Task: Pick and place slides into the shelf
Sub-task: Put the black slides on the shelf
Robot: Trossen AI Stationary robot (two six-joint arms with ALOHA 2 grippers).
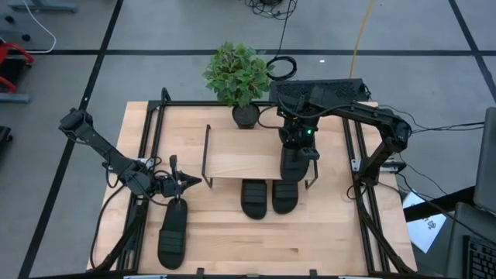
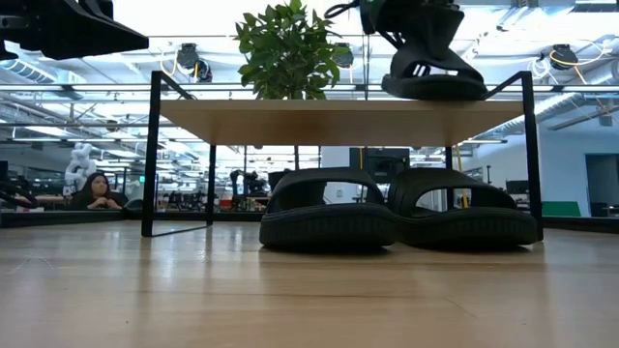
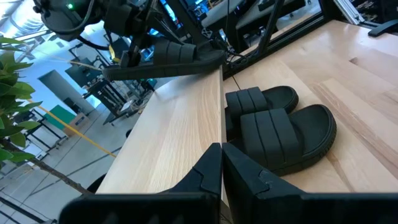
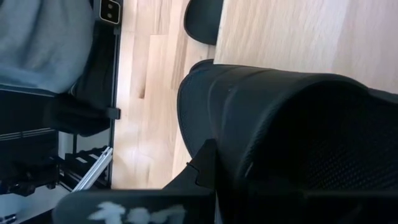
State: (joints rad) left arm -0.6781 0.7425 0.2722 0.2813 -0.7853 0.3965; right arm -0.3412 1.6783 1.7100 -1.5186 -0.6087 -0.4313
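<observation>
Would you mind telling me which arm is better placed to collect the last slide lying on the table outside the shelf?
The left. Its tool hangs closed directly beside that loose slide at the table's front left, while the right tool is busy over the shelf, shut on another slide on the plank.

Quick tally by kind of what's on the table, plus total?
Slides: 4 – two under the shelf, one on the shelf top in the right pincer, one by the left pincer
Shelf: 1
Potted plant: 1
Total: 6
</observation>
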